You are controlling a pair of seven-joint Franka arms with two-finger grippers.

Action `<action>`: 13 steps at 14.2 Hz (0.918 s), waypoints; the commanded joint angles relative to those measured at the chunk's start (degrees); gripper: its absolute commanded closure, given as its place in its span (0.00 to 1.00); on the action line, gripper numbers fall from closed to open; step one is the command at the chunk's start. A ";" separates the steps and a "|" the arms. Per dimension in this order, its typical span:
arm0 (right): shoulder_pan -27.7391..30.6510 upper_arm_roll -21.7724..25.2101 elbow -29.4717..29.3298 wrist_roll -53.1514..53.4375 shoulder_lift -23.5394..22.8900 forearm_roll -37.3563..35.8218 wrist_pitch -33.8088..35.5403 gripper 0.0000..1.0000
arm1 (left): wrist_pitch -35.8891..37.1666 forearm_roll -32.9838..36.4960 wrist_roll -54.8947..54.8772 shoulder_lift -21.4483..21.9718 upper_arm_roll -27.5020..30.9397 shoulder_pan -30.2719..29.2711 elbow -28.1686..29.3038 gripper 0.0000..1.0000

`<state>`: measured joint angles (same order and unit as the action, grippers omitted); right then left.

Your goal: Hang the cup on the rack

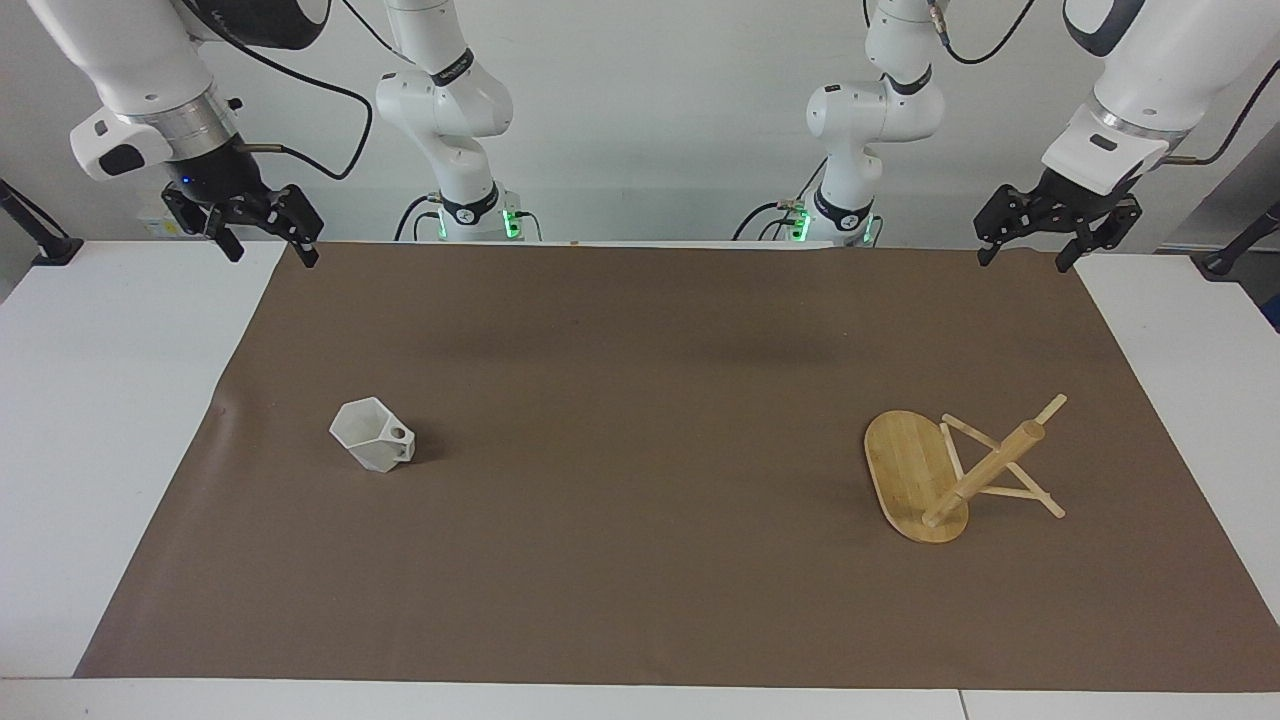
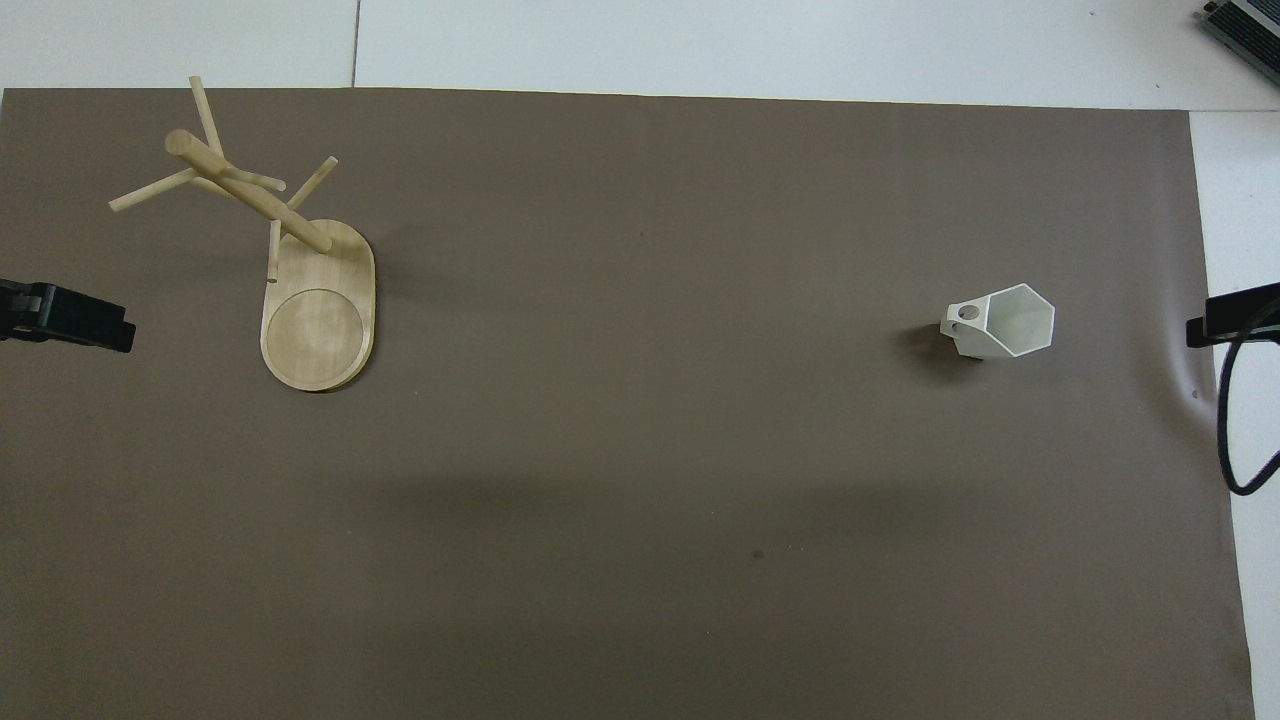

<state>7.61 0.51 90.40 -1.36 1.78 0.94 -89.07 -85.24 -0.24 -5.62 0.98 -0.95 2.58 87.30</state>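
Note:
The white faceted cup (image 1: pixel 372 436) (image 2: pixel 1003 322) stands on the brown mat toward the right arm's end, opening up. Its pierced handle points toward the middle of the table. The bamboo rack (image 1: pixel 915 475) (image 2: pixel 318 305) stands upright on its oval base toward the left arm's end; its post (image 1: pixel 985 478) rises from the end of the base farther from the robots, with thin pegs near the top. My right gripper (image 1: pixel 272 252) (image 2: pixel 1232 315) hangs open and holds nothing, over the mat's right-arm end. My left gripper (image 1: pixel 1025 260) (image 2: pixel 68 318) hangs open over the mat's left-arm end, holding nothing.
A brown mat (image 1: pixel 640 330) covers most of the white table (image 1: pixel 90 420). A black cable (image 2: pixel 1238 430) loops down by the right gripper. A dark device (image 2: pixel 1245 25) lies at the table's farthest corner on the right arm's end.

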 commanded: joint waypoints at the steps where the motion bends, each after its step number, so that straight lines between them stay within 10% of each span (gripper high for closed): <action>1: 0.04 0.01 1.98 0.75 1.47 0.03 -1.01 0.00 | 0.69 0.95 -0.36 1.22 0.34 0.23 1.03 0.00; 13: 0.21 1.24 1.98 0.48 1.38 0.03 -1.98 0.00 | 0.69 0.95 -0.36 1.22 0.34 0.23 1.03 0.00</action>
<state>7.68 1.06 90.46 -1.36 1.78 0.94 -89.44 -85.08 -0.24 -5.62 0.98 -0.95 2.58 87.30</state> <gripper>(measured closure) 0.000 0.000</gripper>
